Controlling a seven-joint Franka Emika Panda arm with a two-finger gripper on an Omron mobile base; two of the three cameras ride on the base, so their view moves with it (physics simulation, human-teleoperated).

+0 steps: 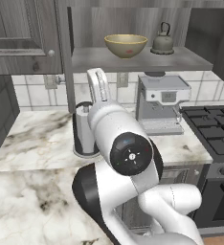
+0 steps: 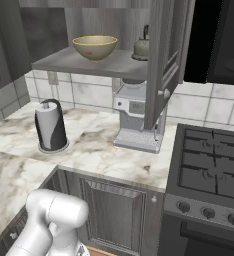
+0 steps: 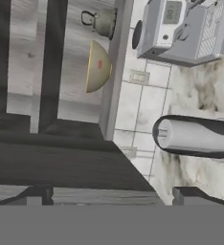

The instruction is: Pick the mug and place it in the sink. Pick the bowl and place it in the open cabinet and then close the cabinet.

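Note:
The yellowish-tan bowl (image 1: 126, 45) (image 2: 94, 46) stands upright on the grey shelf of the open wall cabinet (image 1: 181, 60) (image 2: 64, 61). The cabinet's door (image 2: 164, 60) is swung out to the right, with its round knob near the lower edge. In the rolled hand view the bowl (image 3: 98, 66) lies on its side against the shelf edge, far ahead of my gripper (image 3: 113, 197). The gripper is open, its dark fingertips (image 3: 37, 195) wide apart with nothing between them. It is well short of the cabinet. The mug and the sink are out of view.
A grey kettle (image 1: 162, 40) (image 2: 141, 47) shares the shelf, right of the bowl. On the marble counter (image 1: 32, 139) stand a paper towel holder (image 1: 85, 129) (image 2: 51, 125) and a coffee machine (image 1: 162, 103) (image 2: 136, 117). A black stove (image 2: 209, 165) adjoins on the right.

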